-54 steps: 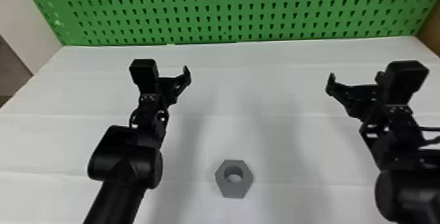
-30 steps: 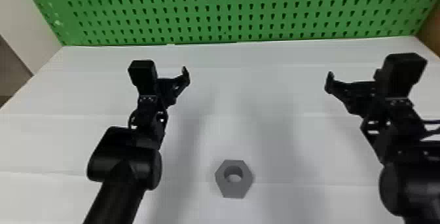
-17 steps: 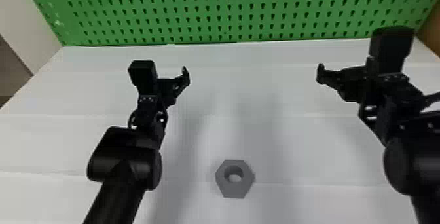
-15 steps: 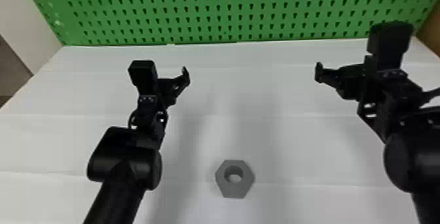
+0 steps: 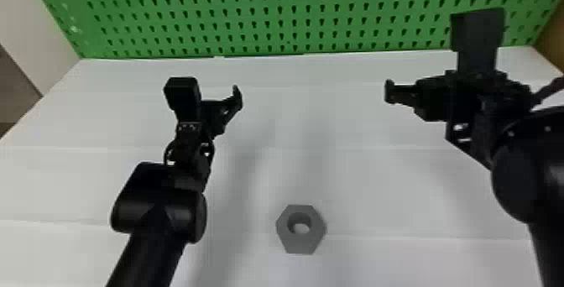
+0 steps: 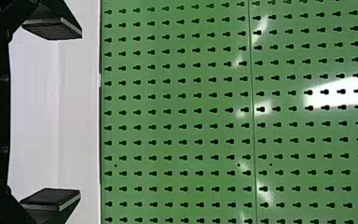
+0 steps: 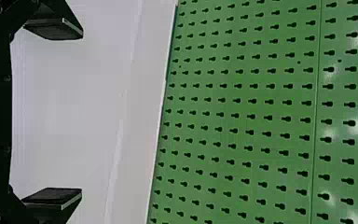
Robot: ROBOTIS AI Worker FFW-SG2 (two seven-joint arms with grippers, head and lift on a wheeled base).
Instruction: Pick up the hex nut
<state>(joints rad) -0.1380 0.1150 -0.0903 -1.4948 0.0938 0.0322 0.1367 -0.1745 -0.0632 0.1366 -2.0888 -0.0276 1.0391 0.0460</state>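
The grey hex nut [image 5: 301,242] lies flat on the white table, front and centre in the head view, its hole facing up. Up and to the left of it, my left gripper [image 5: 237,97] is held above the table. My right gripper [image 5: 389,92] hangs in the air beyond the nut and to its right. In the left wrist view the left gripper [image 6: 53,114] is open, with nothing between its pads. The right gripper [image 7: 54,114] stands just as wide open and holds nothing in the right wrist view.
A green pegboard [image 5: 272,13] rises along the back edge of the white table [image 5: 352,189]. A pale wall [image 5: 33,26] stands at the far left, and a brown panel [image 5: 553,38] at the far right.
My right arm has lifted, its gripper shifting inward to the left and its camera end rising toward the pegboard. The left arm and the nut have kept their places.
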